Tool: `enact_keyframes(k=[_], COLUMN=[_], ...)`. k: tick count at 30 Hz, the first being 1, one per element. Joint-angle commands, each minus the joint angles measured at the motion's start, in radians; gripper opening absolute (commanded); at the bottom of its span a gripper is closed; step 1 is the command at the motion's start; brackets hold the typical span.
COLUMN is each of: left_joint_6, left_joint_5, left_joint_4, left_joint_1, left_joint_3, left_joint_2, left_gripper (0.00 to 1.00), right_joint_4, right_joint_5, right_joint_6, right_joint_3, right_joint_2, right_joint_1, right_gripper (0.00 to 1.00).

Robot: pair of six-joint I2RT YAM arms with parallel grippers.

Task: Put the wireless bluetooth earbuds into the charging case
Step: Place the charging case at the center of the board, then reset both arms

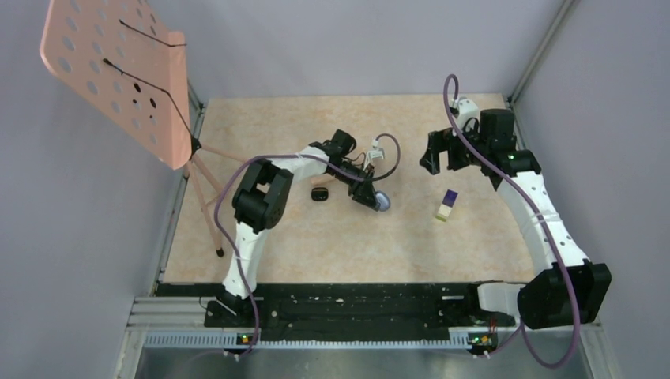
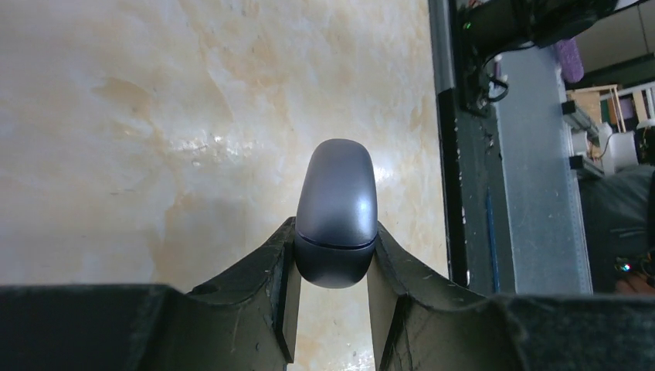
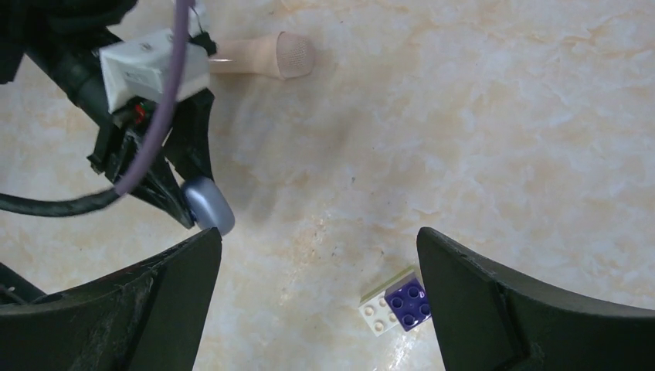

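Grey-blue and smooth, the closed charging case sits clamped between the two fingers of the left tool, which grip its lower half just under the seam while the rounded upper end sticks out past the fingertips. We see this tool reaching over the middle of the desk, with the case low over the marbled surface. Just to its left a small black rounded box lies on the desk, too small for us to tell its parts apart. To the right, the right tool stands with its fingers wide apart and nothing between them. A purple-and-cream block lies on the desk a little nearer than that tool, well apart from the case. At the far left stands a pink perforated board on thin legs.
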Motion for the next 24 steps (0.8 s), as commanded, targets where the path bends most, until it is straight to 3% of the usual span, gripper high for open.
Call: enact_keyframes(k=[1,6,10,13,14,15,16,22,23,24], left_joint_6=[0.052,-0.096,-0.095,-0.075,-0.062,-0.044,-0.019,0.075,0.06,0.034], left_joint_5=[-0.143,-0.278,-0.367,-0.409,-0.427,-0.443,-0.456,-0.541,-0.581,-0.625], left_joint_4=[-0.216,-0.127,-0.165,-0.265,-0.3,-0.329,-0.353,-0.364,-0.335,-0.297], left_joint_1=[-0.051,-0.095,-0.086,-0.058,-0.049,-0.039,-0.027,-0.001,0.001,0.004], left_joint_3=[0.099,0.115,0.149,0.243,0.281,0.313,0.342,0.462,0.471,0.472], left_joint_2=[0.055,0.086,0.066,0.049,0.039,0.025,0.002,-0.121,-0.142,-0.168], left_gripper=[0.04,0.25,0.47,0.51,0.56,0.72,0.77,0.78,0.91,0.98], right_joint_4=[-0.029,-0.045,-0.045,-0.05,-0.06,-0.072,-0.079,-0.045,-0.032,-0.019], right_joint_5=[-0.014,-0.03,-0.006,0.016,0.02,0.025,0.042,0.307,0.35,0.375], right_joint_6=[0.002,0.031,0.035,0.016,0.002,-0.015,-0.029,0.164,0.199,0.218], right_joint_3=[0.076,0.124,0.15,0.178,0.195,0.218,0.242,0.383,0.414,0.441], right_joint_2=[0.025,0.075,0.096,0.115,0.125,0.138,0.151,0.262,0.279,0.295], right_joint_1=[-0.009,-0.016,-0.025,-0.026,-0.026,-0.026,-0.026,-0.027,-0.026,-0.026], right_gripper=[0.96,0.97,0.97,0.97,0.97,0.97,0.98,0.98,0.98,0.98])
